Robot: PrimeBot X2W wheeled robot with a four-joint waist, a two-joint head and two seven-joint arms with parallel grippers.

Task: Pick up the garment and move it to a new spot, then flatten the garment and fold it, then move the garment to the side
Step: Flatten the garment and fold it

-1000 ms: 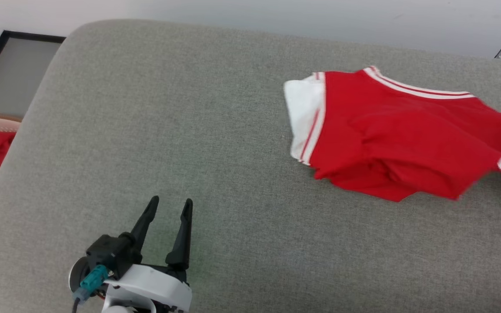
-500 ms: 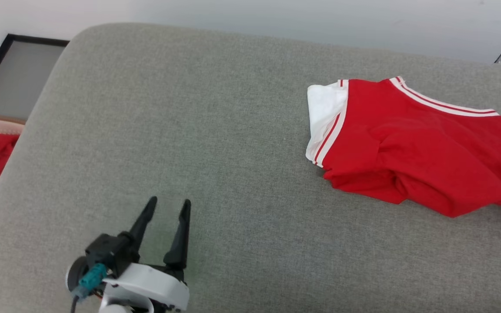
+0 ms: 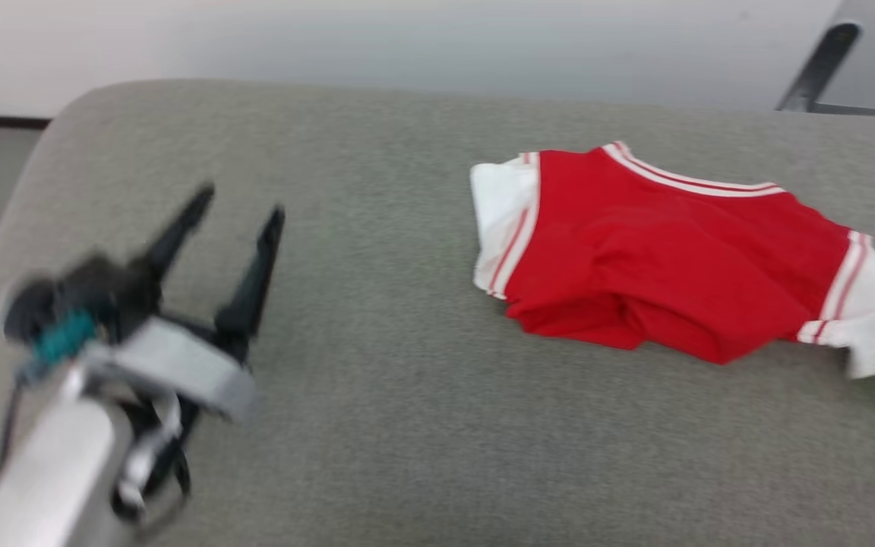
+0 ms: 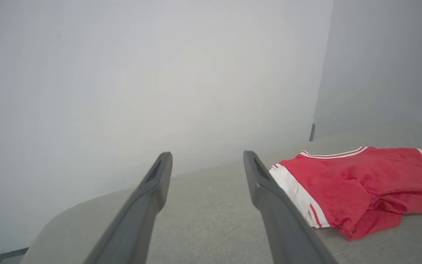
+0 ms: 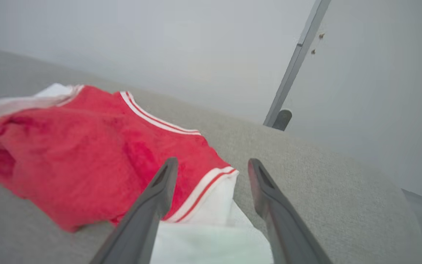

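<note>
Right gripper (image 5: 211, 172): jaws wide, gripping nothing. The garment (image 5: 86, 157) has its white end slack between them and lies bunched far right on the grey surface (image 3: 377, 342), probably parked for flattening. Left gripper (image 3: 241, 203): wide open, empty, near left.

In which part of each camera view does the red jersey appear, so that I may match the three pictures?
Head view: the jersey lies right of centre, reaching the right edge.
Left wrist view: jersey at the lower right.
Right wrist view: jersey across the left and lower middle.
Shared landmark: the striped band along its far edge.
</note>
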